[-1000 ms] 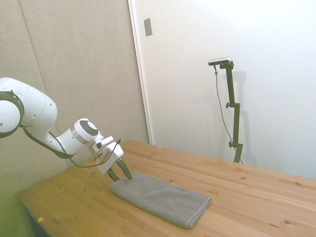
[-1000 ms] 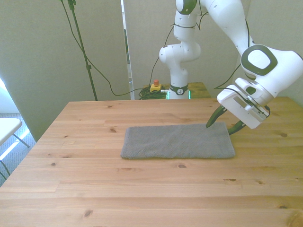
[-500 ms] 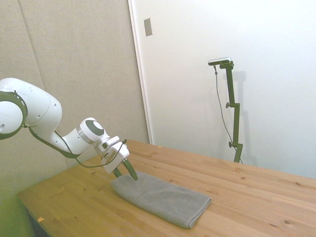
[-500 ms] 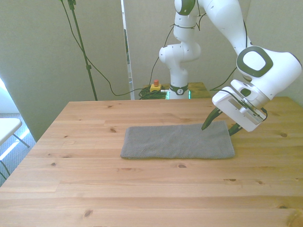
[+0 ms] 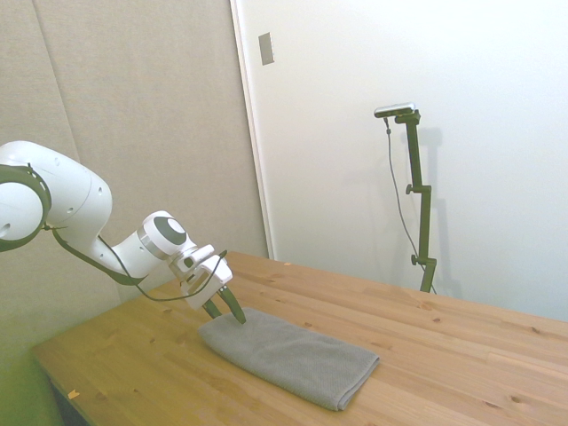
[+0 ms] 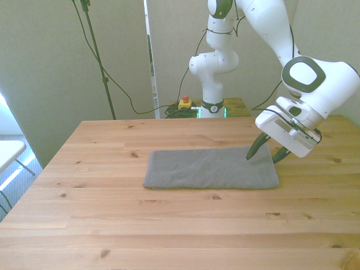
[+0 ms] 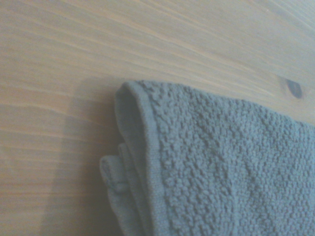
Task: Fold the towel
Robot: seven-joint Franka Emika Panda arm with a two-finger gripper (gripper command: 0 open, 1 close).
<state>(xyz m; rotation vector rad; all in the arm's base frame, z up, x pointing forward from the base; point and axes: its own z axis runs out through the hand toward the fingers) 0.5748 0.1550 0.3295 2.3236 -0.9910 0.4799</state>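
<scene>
Lying: towel (image 6: pixel 211 167) flat on wooden table (image 6: pixel 169 225), mid-table, long side across front view; layered edges seen in wrist view (image 7: pixel 206 167).
Hovering: gripper (image 6: pixel 264 154) at towel's end, front view's right, tilted down.
Fingers: apart, straddling that end, one tip over cloth.

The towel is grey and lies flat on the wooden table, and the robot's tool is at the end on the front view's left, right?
Not quite. The towel is grey and lies flat on the wooden table, but the tool is at its end on the front view's right, not the left. The front view shows this clearly, with the open fingers straddling that far corner.
</scene>
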